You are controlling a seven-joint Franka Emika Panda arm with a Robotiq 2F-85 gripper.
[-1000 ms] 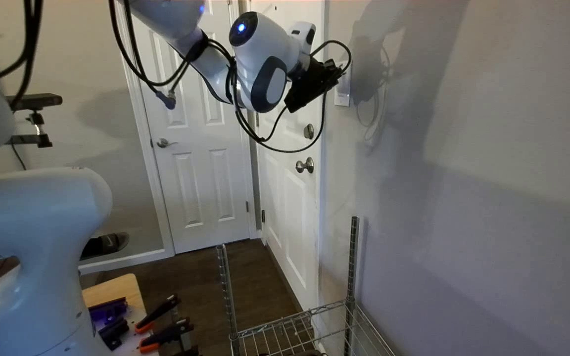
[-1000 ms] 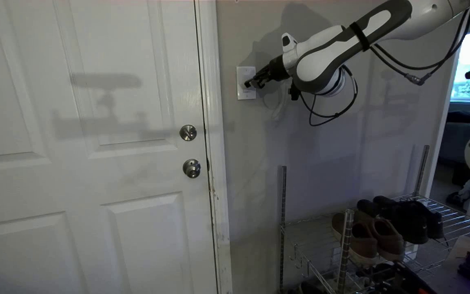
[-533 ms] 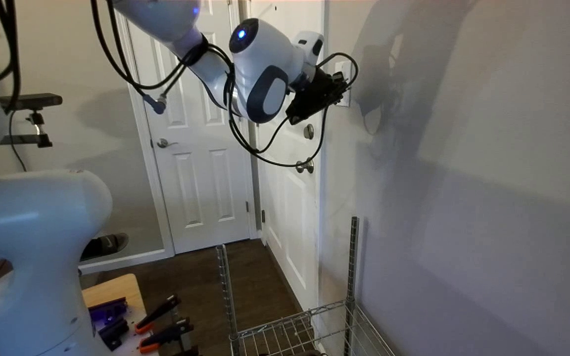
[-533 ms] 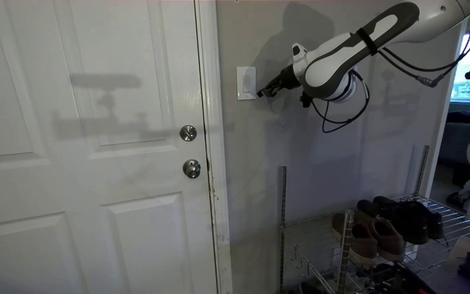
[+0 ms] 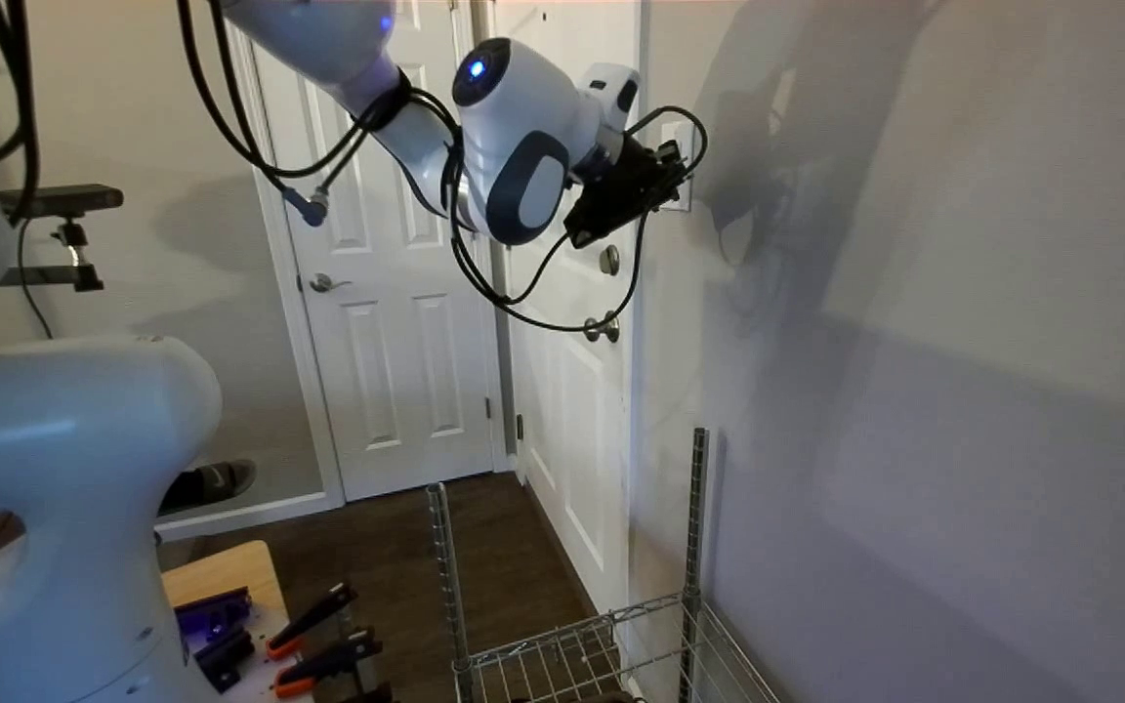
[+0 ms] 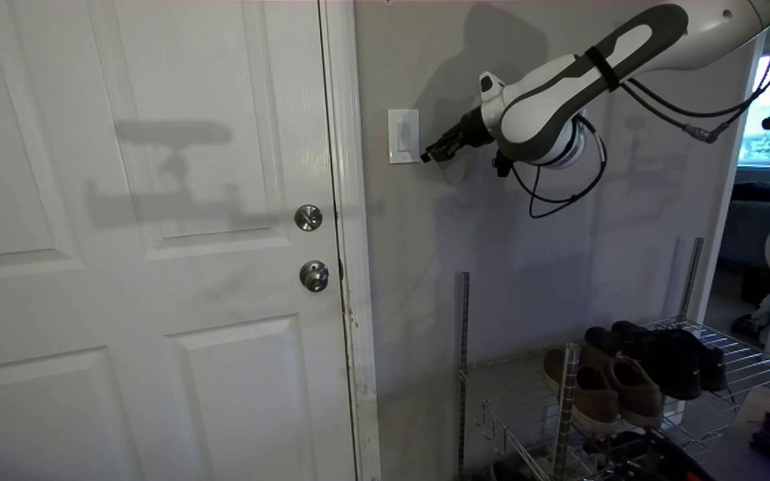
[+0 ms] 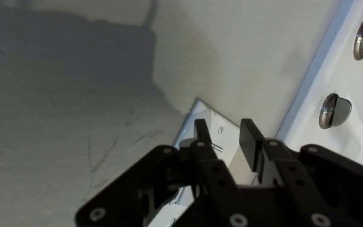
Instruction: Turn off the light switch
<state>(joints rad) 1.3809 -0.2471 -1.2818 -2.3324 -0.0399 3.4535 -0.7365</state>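
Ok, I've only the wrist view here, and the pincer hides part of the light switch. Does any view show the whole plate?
Observer: Yes, in an exterior view the light switch shows in full, nothing in front of it.
Operator: And where am I against it?
Observer: In that picture the pincer hangs by the light switch's lower right corner; whether they touch, I can't tell.
Operator: Anything lower down to mind?
Observer: In that same view, a wire rack with brown shoes on it stands lower down.
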